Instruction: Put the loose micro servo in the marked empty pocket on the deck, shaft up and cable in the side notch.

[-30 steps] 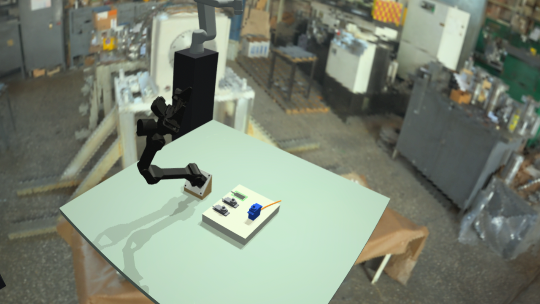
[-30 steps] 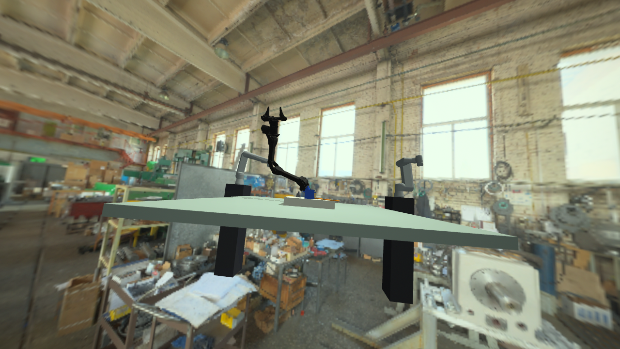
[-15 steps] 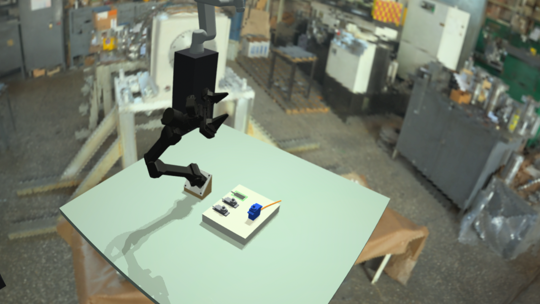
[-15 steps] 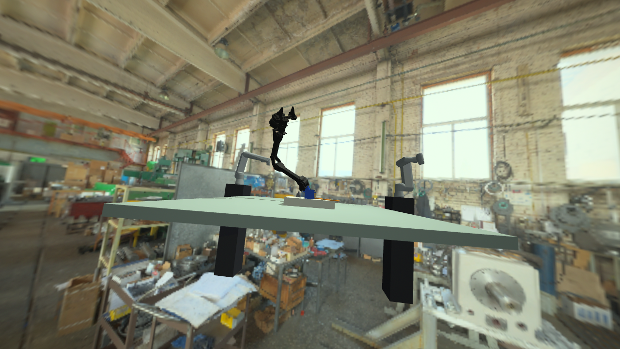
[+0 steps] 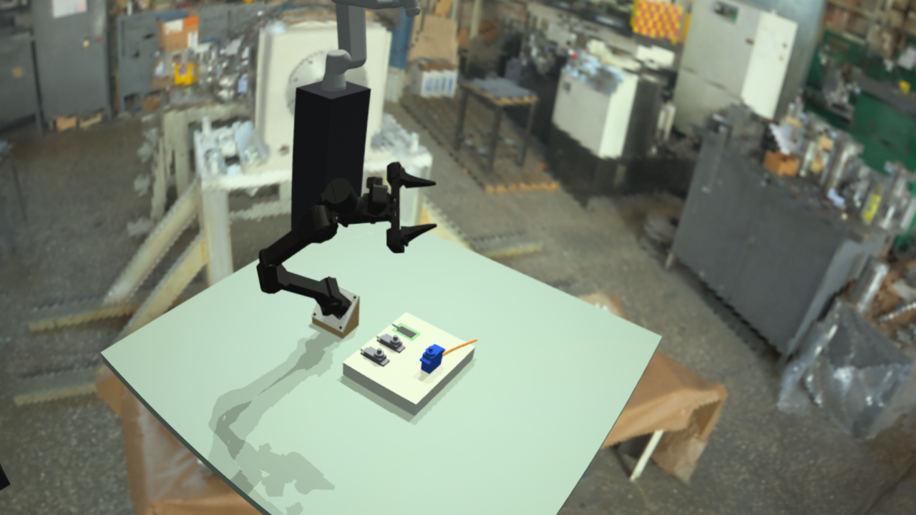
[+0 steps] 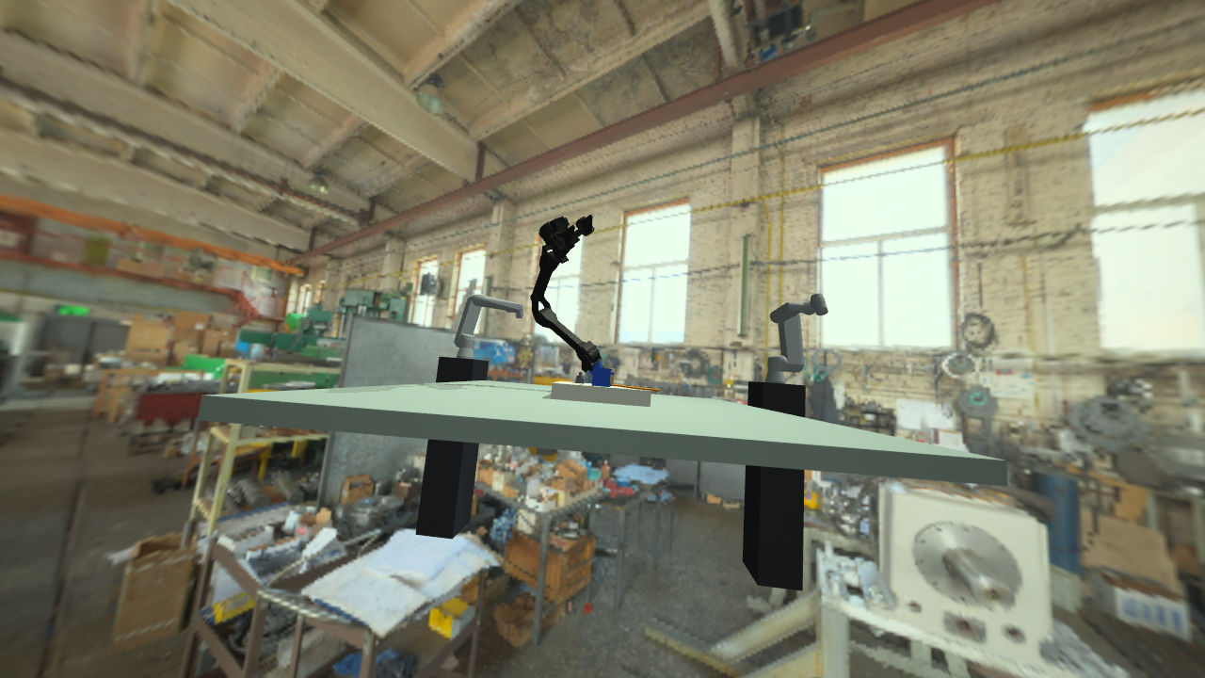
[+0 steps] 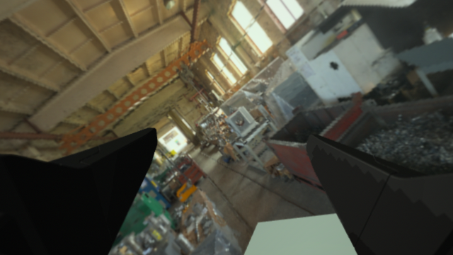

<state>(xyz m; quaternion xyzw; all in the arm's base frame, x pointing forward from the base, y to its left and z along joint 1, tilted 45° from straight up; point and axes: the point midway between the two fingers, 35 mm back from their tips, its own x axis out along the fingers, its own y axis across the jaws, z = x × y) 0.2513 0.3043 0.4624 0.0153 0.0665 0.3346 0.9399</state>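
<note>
The pincer (image 5: pixel 419 206) stands fully apart with nothing between its two pointed black fingers (image 5: pixel 415 182). It hangs high above the worktop (image 5: pixel 544 358), aimed roughly sideways past the far edge; in the wrist view only a corner of the worktop (image 7: pixel 301 235) shows between the fingertips, and none of the task's things. The arm folds back from the pincer down to its base block (image 5: pixel 335 317), which sits just beside the white deck (image 5: pixel 409 387).

On that deck the loose micro servo (image 5: pixel 432 357) stands as a small blue block, with its thin orange cable (image 5: pixel 461 346) running off toward the deck's far side edge. The green-outlined marked pocket (image 5: pixel 406 330) lies near the deck's far corner, apart from the servo, beside two grey servos (image 5: pixel 383 348) already seated in their own pockets.

The servo is likely light and rigid, with smooth plastic sides that could slip or twist under an off-centre squeeze. The sound place to take hold looks to be the two long flat sides of the body, below the mounting ears, which leaves the ears, the top and the cable side free. The cable is thin and probably limp, so it may trail and need steering toward the notch. From these views the servo's exact orientation and the notch are too small to make out.
</note>
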